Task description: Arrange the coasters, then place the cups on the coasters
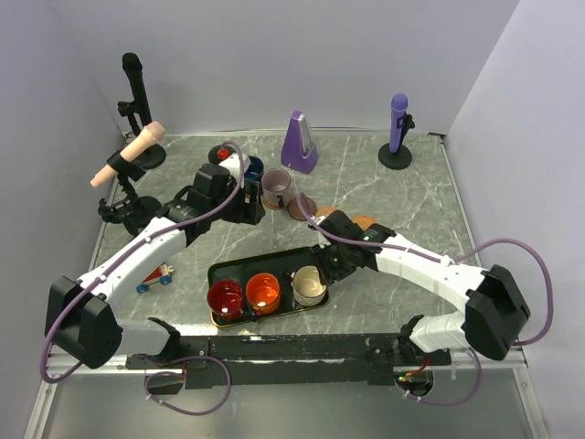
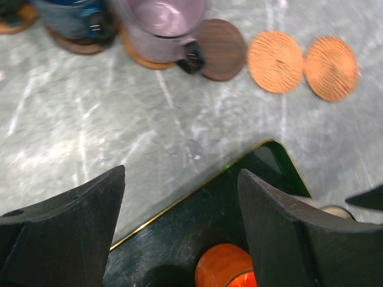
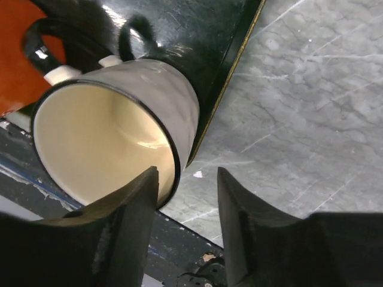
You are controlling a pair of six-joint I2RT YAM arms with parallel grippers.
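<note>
Right wrist view: your right gripper (image 3: 187, 179) straddles the rim of the cream cup (image 3: 108, 137) in the tray (image 3: 197, 36), jaws apart and not yet clamped. Your left gripper (image 2: 181, 173) hangs spread and empty. The lilac cup (image 2: 164, 24) and navy cup (image 2: 72, 21) sit on coasters. Three bare coasters (image 2: 275, 61) wait for the cream cup, orange cup (image 1: 263, 291) and red cup (image 1: 225, 298).

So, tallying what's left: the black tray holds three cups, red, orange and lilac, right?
No: the third cup in the black tray is the cream cup, not lilac; the top view shows it beside the red cup and orange cup. The lilac cup stands outside the tray.
</note>
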